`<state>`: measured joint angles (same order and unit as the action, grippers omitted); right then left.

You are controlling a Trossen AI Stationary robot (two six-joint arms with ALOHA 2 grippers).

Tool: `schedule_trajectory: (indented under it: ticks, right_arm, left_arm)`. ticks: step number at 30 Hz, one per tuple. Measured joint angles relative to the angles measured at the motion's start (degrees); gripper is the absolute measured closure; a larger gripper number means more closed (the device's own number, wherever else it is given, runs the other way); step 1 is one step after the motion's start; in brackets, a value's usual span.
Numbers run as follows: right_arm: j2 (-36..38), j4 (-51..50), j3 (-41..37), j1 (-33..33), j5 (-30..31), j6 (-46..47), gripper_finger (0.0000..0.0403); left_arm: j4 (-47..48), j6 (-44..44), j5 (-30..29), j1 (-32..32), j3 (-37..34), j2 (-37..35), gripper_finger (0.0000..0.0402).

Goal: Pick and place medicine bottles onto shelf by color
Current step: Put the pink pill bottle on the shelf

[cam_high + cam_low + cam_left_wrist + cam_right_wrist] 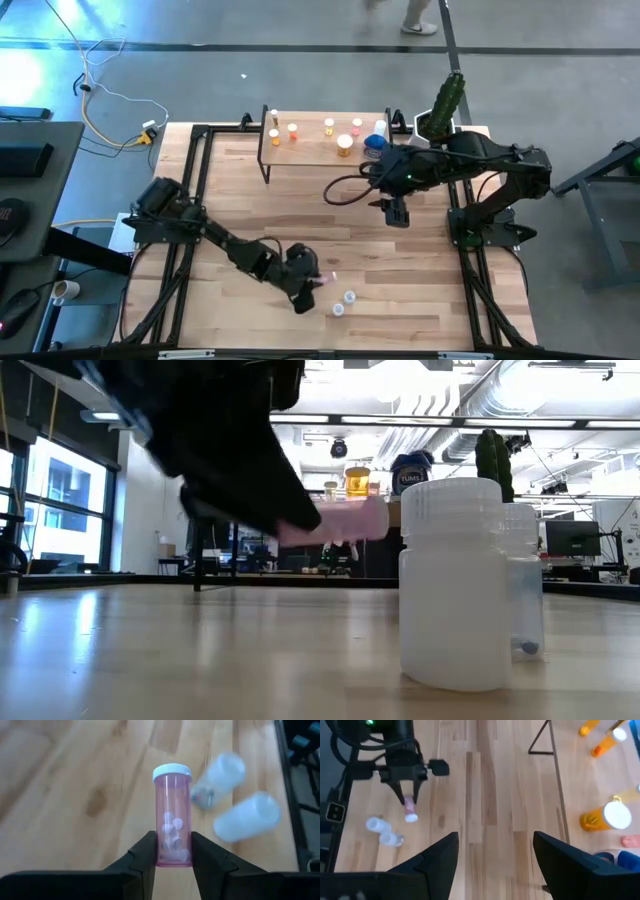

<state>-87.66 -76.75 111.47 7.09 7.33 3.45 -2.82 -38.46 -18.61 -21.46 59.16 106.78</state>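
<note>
Left hand (173, 854) clenched on pink bottle (173, 815), near front of surface (300, 200), long axis in line with fingers (cap outward); shelf (320, 150) well apart, rearward. Right hand (396, 212) released, nearer it.

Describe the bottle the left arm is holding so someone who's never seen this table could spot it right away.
Start at the near edge of the wooden table, far from the shelf. There the left gripper has its fingers shut on the pink bottle. Unlike the two clear bottles beside it, it is pink with a white cap.
</note>
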Motion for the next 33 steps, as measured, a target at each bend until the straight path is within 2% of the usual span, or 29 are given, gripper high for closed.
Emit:
schedule_trajectory:
  ticks: [13,22,30,33]
  right_arm:
    - [0.01,1.44,0.1,0.0,0.35,3.45,0.0155]
    - [0.02,4.42,0.07,0.0,7.67,7.07,0.0155]
    - [0.01,13.43,0.06,-0.17,19.27,8.87,0.0155]
    - [0.03,17.25,0.06,-0.88,20.83,11.94,0.0155]
  left_arm:
    - [0.0,12.39,2.7,10.9,0.06,-8.15,0.0301]
    - [0.49,23.03,11.09,20.74,0.06,-15.82,0.03]
    - [0.01,30.13,17.48,28.97,0.06,-21.94,0.03]
    - [-0.38,31.95,19.45,31.16,0.06,-23.61,0.03]
